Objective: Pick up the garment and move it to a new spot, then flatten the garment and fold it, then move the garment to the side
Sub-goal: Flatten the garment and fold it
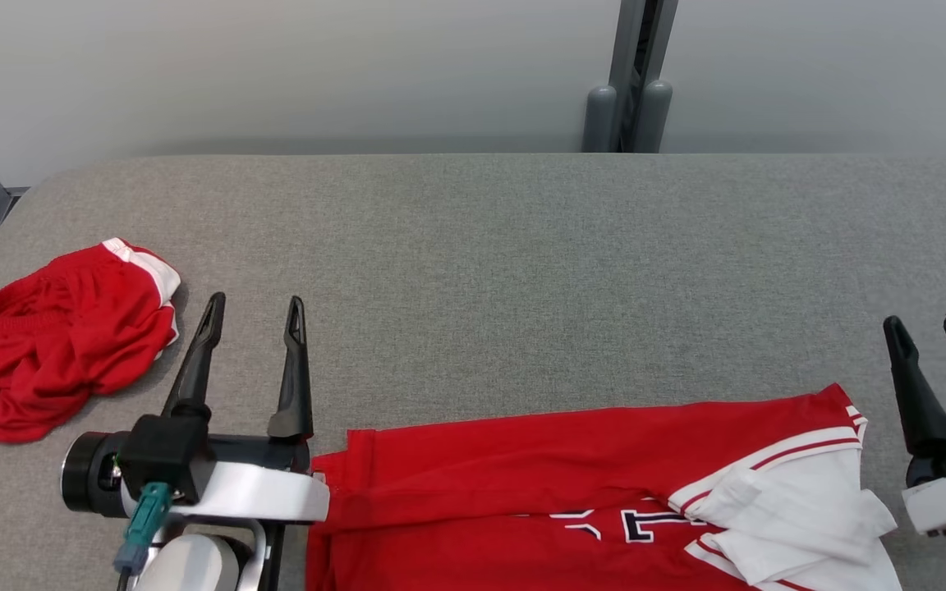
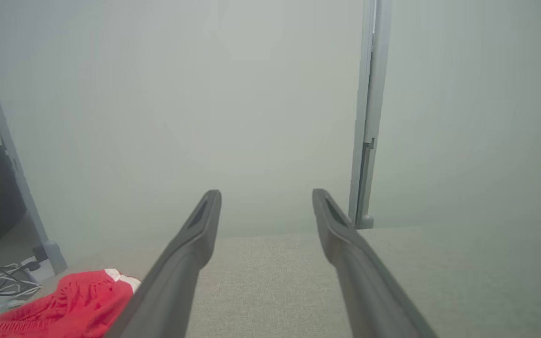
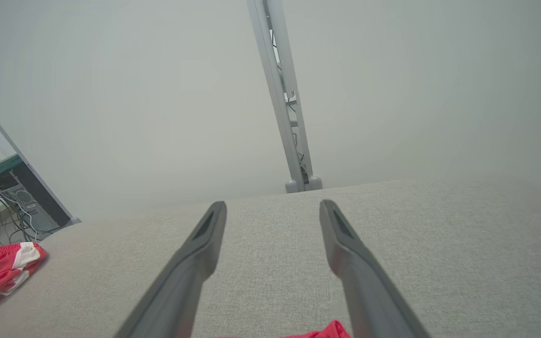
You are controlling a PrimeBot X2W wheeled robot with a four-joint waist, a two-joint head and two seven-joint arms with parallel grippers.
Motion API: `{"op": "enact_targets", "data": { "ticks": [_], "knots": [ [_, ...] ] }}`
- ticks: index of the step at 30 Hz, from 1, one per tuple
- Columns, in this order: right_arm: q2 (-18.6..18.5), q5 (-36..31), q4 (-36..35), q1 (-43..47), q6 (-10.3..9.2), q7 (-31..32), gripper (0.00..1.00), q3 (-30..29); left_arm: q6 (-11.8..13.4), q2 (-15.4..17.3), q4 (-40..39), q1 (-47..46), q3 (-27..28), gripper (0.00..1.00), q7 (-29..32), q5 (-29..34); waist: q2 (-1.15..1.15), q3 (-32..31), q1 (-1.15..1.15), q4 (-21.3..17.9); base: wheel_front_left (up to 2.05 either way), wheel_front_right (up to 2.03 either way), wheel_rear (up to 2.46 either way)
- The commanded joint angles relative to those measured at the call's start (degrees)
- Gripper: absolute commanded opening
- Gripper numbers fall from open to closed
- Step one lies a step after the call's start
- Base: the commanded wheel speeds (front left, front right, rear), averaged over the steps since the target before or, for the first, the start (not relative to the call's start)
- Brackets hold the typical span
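One big grey tabletop (image 1: 522, 246), covered in rough cloth, running from side to side. Behind it, one pale wall (image 1: 276, 66) and one grey post (image 1: 629, 82), standing at the far edge a bit right of the middle.

On the tabletop, two pieces of clothing, both red and white. Bigger one first: a red shirt (image 1: 522, 460), spread along the near edge between the two pincers, with dark letters on the front and a white sleeve bunched up at its right end. Bottom part cut off by the edge of the head view. Smaller one next: a pair of red shorts (image 1: 54, 345) with white stripes, crumpled in a heap near the left end of the tabletop, apart from the shirt.

Two pincers, each with two long dark fingers pointing away toward the wall. Between the shorts and the shirt, the left pincer (image 1: 255, 308), spread wide over bare tabletop, holding nothing. Just past the shirt's white sleeve, near the right edge of the head view, the right pincer (image 1: 925, 327), also spread wide and holding nothing.
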Motion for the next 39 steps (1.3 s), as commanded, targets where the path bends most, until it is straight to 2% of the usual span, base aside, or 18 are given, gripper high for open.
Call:
{"op": "enact_targets", "data": {
  "ticks": [1,4,11,20,28,39],
  "knots": [
    [-0.1,-0.2,0.7,0.7,0.03,-0.9,1.00,0.1,-0.5,-0.1,-0.3,1.0,0.7,1.00,-0.1,0.7,0.00,0.0,0.00,0.0,0.00,0.00,0.00],
    [0.3,-1.6,4.5,1.5,0.03,-4.6,1.00,1.7,-1.8,-3.4,-2.4,3.9,4.4,1.00,-0.1,3.9,0.00,0.1,0.00,0.0,0.00,0.00,0.00],
    [1.3,-3.3,11.8,3.4,0.02,-9.7,1.00,3.9,-7.6,-9.6,-2.7,9.0,8.7,1.00,-0.2,9.8,0.00,0.4,0.00,0.1,0.00,0.00,0.00],
    [2.1,-3.8,16.3,4.7,0.03,-12.0,1.00,3.6,-11.8,-11.6,-2.8,9.8,12.4,1.00,-0.2,13.8,0.00,1.1,0.00,-0.2,0.00,0.00,0.00],
    [2.3,-2.2,21.1,6.3,0.02,-10.3,1.00,5.4,-13.5,-12.1,-2.4,9.9,13.6,1.00,-0.2,14.9,0.00,1.3,0.00,-0.2,0.00,0.00,0.00],
    [3.3,2.1,27.5,3.8,0.03,-8.1,1.00,8.5,-13.3,-12.1,-2.3,9.2,12.7,1.00,-0.2,14.5,0.00,1.9,0.00,0.4,0.00,0.00,0.00]
  ]
}}
